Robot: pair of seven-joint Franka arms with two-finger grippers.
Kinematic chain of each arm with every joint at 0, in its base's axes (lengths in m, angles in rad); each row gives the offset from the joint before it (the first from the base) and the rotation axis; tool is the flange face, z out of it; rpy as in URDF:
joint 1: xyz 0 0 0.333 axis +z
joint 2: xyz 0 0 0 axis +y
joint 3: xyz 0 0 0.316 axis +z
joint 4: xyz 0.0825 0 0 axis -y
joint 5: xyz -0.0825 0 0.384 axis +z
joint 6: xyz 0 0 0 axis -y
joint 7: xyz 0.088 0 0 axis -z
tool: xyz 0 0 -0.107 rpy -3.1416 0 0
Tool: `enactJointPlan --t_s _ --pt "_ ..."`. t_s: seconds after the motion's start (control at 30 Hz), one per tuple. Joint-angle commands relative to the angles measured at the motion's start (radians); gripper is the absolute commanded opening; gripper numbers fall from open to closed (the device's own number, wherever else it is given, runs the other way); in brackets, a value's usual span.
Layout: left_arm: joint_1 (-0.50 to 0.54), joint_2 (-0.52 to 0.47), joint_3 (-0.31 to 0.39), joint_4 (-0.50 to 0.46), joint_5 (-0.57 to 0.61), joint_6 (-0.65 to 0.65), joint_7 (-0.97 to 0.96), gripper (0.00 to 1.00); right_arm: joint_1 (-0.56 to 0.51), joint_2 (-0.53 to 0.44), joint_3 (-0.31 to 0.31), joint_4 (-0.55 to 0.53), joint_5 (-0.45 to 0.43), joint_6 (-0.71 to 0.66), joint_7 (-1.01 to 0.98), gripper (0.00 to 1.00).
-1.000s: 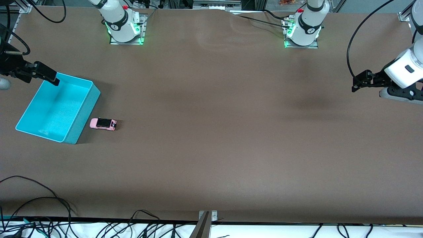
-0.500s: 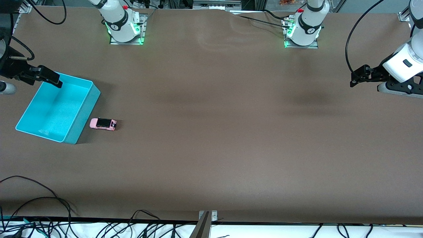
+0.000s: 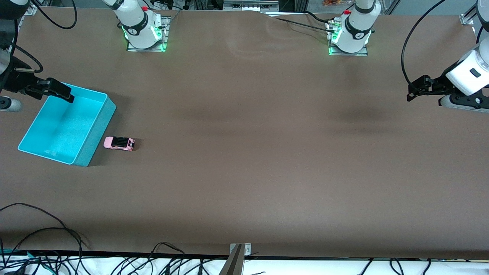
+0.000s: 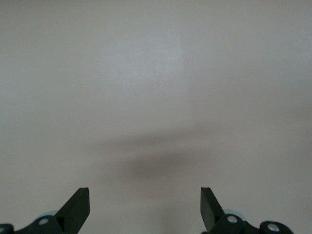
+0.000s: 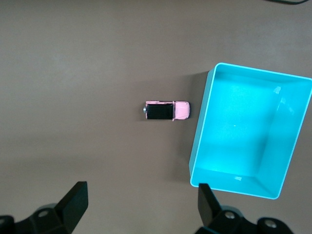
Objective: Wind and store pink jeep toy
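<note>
We note the pink jeep toy (image 3: 119, 143) on the table beside the turquoise bin (image 3: 95, 131), long axis running 3-to-9 o'clock in the front view. The right gripper (image 3: 63, 93), jaws spread and empty over the bin's rim, is the nearer one — the jeep lies toward 4 o'clock of it. The left gripper (image 3: 414, 91), also spread and empty, waits well apart.

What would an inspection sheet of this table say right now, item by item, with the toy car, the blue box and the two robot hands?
Surface: brown table, bare over most of its area.
Job's things: pink jeep toy on its wheels on the table, beside the turquoise bin and apart from it, not stored; nothing seen in the bin.
Clutter: nothing seen.
Grippers: right gripper open, empty, over the bin's rim; left gripper open, empty, over bare table at the left arm's end.
Cables: black cables along the table edge nearest the front camera.
Surroundings: both arm bases lit green.
</note>
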Motion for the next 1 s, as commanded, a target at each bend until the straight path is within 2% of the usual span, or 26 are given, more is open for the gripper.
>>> enactJointPlan --t_s 0.0,0.13,0.17,0.37,0.47,0.73,0.97 --pt "0.006 0.032 0.001 0.068 -0.008 -0.033 -0.015 1.00 0.000 -0.021 0.000 -0.063 -0.002 0.034 0.001 1.00" --pt "0.006 0.032 -0.001 0.068 -0.010 -0.033 -0.016 1.00 0.000 -0.027 0.002 -0.119 -0.002 0.083 0.001 1.00" --pt "0.007 0.026 0.001 0.068 -0.011 -0.045 -0.007 1.00 0.000 -0.031 0.002 -0.164 -0.002 0.130 0.000 1.00" --pt "0.026 0.029 0.002 0.072 -0.036 -0.050 -0.005 1.00 0.000 -0.030 0.002 -0.212 -0.002 0.184 -0.002 1.00" --pt "0.023 0.033 -0.001 0.100 -0.043 -0.048 -0.011 1.00 0.000 -0.030 0.002 -0.261 -0.004 0.240 -0.003 1.00" --pt "0.012 0.032 -0.022 0.103 -0.030 -0.047 -0.015 1.00 0.000 -0.031 0.003 -0.412 -0.004 0.413 -0.002 1.00" --pt "0.012 0.038 -0.045 0.103 0.006 0.028 -0.015 1.00 0.000 -0.027 0.003 -0.523 -0.004 0.546 -0.002 1.00"
